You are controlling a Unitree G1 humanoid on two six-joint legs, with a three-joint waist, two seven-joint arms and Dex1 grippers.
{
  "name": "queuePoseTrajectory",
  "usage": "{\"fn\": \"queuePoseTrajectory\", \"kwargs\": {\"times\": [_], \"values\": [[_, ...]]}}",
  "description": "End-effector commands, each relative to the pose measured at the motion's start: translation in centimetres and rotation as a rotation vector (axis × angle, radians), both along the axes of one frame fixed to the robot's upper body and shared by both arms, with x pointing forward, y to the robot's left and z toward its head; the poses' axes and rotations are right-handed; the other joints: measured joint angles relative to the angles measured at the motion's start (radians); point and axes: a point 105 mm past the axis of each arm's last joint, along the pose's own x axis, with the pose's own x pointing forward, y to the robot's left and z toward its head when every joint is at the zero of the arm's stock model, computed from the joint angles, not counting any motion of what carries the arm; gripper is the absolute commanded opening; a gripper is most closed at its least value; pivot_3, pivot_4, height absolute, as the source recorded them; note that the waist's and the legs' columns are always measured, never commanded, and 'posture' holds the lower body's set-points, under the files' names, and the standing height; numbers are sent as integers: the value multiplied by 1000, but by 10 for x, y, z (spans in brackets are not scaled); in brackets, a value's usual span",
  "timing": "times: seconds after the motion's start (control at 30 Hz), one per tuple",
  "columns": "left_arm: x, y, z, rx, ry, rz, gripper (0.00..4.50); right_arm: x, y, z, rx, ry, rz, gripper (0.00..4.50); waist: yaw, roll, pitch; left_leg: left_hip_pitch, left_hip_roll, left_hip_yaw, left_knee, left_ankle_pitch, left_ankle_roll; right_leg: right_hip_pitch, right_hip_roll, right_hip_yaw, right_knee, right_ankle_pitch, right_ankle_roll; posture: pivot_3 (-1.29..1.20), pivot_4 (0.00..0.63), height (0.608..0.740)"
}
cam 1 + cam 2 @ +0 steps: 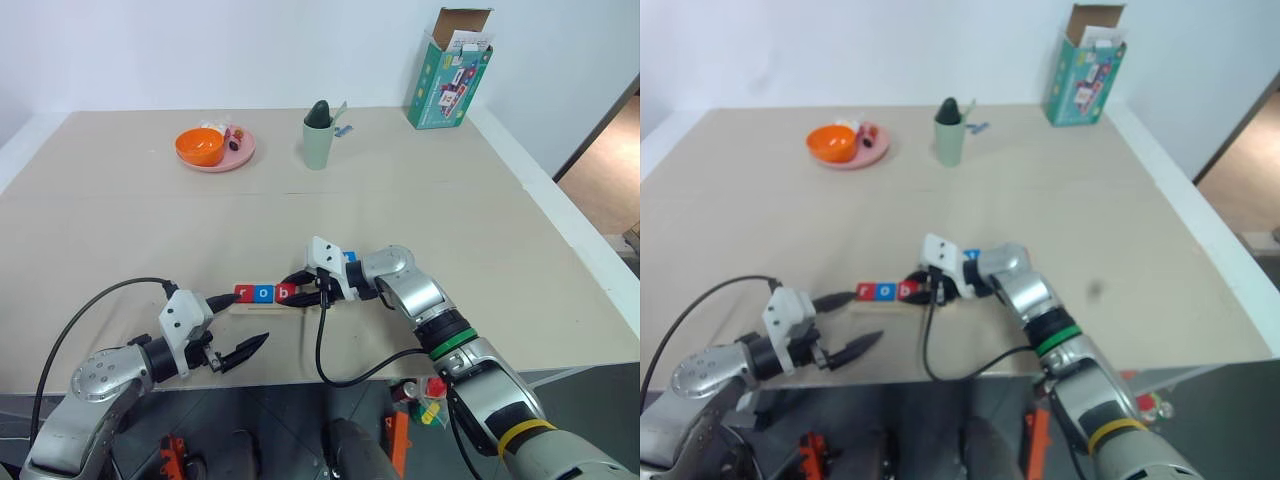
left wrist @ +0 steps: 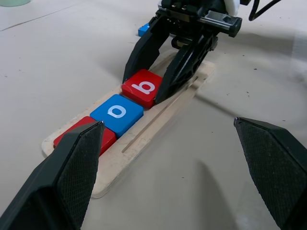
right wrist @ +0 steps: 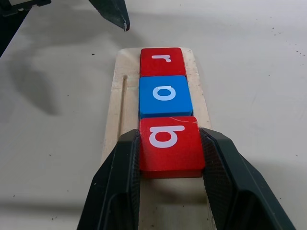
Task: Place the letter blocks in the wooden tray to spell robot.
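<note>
The wooden tray (image 3: pixel 119 98) lies near the table's front edge, lengthwise between my two grippers. Three letter blocks sit in its slot in a row: a red r (image 3: pixel 162 61), a blue o (image 3: pixel 164 95) and a red b (image 3: pixel 170 143). My right gripper (image 1: pixel 298 291) is shut on the b block, one finger on each side of it, low over the tray. Another blue block (image 2: pixel 144 29) lies on the table behind that gripper. My left gripper (image 2: pixel 168 123) stands wide open at the tray's r end, holding nothing.
At the back of the table stand a pink plate (image 1: pixel 240 155) with an orange bowl, a green cup (image 1: pixel 318 140) and an open cardboard box (image 1: pixel 450 70). A black cable (image 1: pixel 345 375) hangs over the front edge under my right arm.
</note>
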Motion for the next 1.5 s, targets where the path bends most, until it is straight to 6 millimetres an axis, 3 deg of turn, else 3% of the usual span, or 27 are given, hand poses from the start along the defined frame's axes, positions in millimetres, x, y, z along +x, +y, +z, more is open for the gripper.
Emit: {"fn": "queuePoseTrajectory", "kwargs": {"times": [0.03, 0.57, 0.63, 0.83, 0.97, 1.07, 1.23, 1.37, 1.43, 1.5], "values": [[-1, -1, 7, 15, -40, -14, 4500, -1, 5, 7, 30, -17, 14, 1215, 0, 0, 0, 0, 0, 0, 0, 0, 0, 0, 0, 0, 0, 0, 0, 0, 150, 740], [-4, -1, 3, 27, -35, -20, 4500, 4, 4, 4, 35, 4, -18, 1215, 0, 0, 0, 0, 0, 0, 0, 0, 0, 0, 0, 0, 0, 0, 0, 0, 150, 740], [-3, -1, 3, 27, -35, -21, 4500, 5, 4, 5, 40, -2, -20, 2288, 0, 0, 0, 0, 0, 0, 0, 0, 0, 0, 0, 0, 0, 0, 0, 0, 150, 740], [-2, -1, 2, 32, -33, -26, 4500, 7, 5, 8, 55, -1, -27, 4362, -1, 0, 0, 0, 0, 0, 0, 0, 0, 0, 0, 0, 0, 0, 0, 0, 150, 740], [-2, -1, 1, 34, -30, -31, 4500, 8, 7, 16, 82, -12, -35, 4438, -1, 0, 0, 0, 0, 0, 0, 0, 0, 0, 0, 0, 0, 0, 0, 0, 150, 740], [-3, -3, 2, 39, -37, -51, 4500, 14, 4, 37, 160, -17, -92, 4438, -1, 0, 0, 0, 0, 0, -1, 0, 0, 0, 0, 0, 0, 0, 0, 0, 150, 740], [-9, -13, 11, 55, -62, -160, 4500, 28, -30, 85, 338, -60, -314, 4438, 0, 0, 0, -2, 0, 0, 0, 0, 0, -2, 0, 0, 0, 0, 0, 0, 150, 740], [-11, -17, 13, 106, -72, -252, 4500, 45, -84, 117, 441, -247, -647, 4438, 4, 0, 0, -4, 0, -1, 0, 0, 0, -2, -1, -2, -1, 0, 0, 0, 150, 740], [-7, -20, 20, 103, -86, -268, 4500, 47, -113, 125, 483, -330, -850, 4438, 4, 0, 0, -4, 0, -1, -1, 0, 0, -2, -1, -2, -2, -1, 0, 0, 150, 740], [-4, -23, 26, 98, -99, -281, 4500, 43, -131, 118, 497, -341, -991, 4438, 4, 0, 0, -5, 0, -1, -1, 0, -1, -2, -1, -1, -3, -1, 0, 0, 150, 740]]}}
